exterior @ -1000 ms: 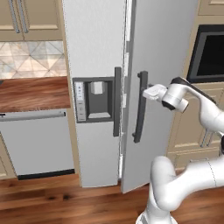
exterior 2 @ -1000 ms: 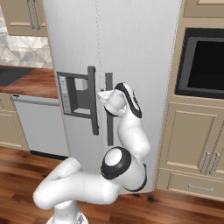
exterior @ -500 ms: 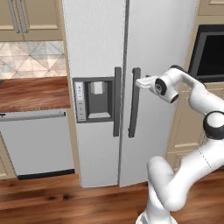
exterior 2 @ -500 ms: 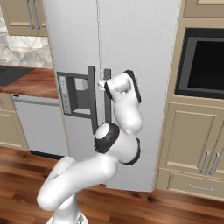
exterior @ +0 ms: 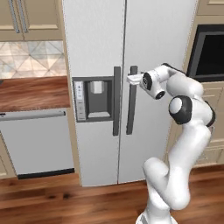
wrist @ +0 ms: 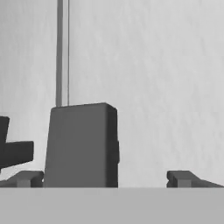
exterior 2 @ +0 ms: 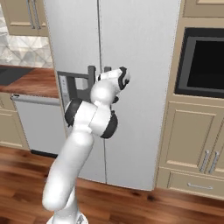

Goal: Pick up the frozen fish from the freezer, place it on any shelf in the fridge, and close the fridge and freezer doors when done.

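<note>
- Standing in a rendered kitchen with beige cabinets (exterior 2: 197, 140), a brown wooden counter (exterior: 30, 92) over a white dishwasher front (exterior: 37, 142), a dark built-in oven (exterior 2: 204, 61) and reddish plank flooring (exterior: 65, 199).
- Facing the tall white side-by-side refrigerator (exterior: 153, 43), both tall white doors lying flush and shut, only a thin seam running between them.
- Carrying a grey dispenser panel (exterior: 93, 98) on the left door (exterior: 89, 43), most likely the freezer side; lying beside it, the wider right door (exterior: 157, 144), most likely the fridge side.
- Standing just either side of the seam, two dark grey vertical bar handles: left handle (exterior: 117, 100) and right handle (exterior: 131, 103).
- Hovering at the top end of the right handle, the white two-finger gripper (exterior: 134, 78), jaws spread wide and holding nothing.
- Rising between the spread dark finger tips (wrist: 186, 178) in the hand view, the blunt top of the dark handle (wrist: 83, 144), nearer one tip than the other.
- Judging from that pose: pressing or just releasing the right door at its handle edge, where a push seats the door best.
- Staying hidden behind the shut doors, the frozen fish; impossible to tell from here which compartment is holding it.
- Judging the door-closing part as done or nearly so; leaving the fish placement unconfirmed.
</note>
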Controlling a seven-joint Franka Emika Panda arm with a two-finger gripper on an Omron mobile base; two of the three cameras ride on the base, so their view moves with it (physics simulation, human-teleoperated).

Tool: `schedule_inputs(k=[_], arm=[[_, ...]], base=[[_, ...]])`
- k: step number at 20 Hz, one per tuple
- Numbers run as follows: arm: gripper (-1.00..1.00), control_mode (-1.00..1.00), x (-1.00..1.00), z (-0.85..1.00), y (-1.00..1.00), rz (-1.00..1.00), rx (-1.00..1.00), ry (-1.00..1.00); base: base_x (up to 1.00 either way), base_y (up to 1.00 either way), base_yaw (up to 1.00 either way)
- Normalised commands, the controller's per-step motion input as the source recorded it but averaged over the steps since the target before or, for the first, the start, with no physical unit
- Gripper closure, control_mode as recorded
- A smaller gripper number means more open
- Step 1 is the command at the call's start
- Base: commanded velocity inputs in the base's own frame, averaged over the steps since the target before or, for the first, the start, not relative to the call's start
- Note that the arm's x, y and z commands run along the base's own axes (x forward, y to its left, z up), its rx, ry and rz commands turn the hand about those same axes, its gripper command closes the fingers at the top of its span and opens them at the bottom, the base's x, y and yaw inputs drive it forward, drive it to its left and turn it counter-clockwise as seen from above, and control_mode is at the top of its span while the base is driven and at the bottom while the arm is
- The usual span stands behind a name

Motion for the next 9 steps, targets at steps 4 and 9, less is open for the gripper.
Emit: schedule_inputs(k=[4, 9], arm=[[-1.00, -1.00, 0.00, 0.00, 0.00, 0.00, 0.00, 0.01], [-1.00, -1.00, 0.00, 0.00, 0.00, 0.00, 0.00, 0.00]], base=[[0.00, 0.00, 0.00], [0.00, 0.00, 0.00]])
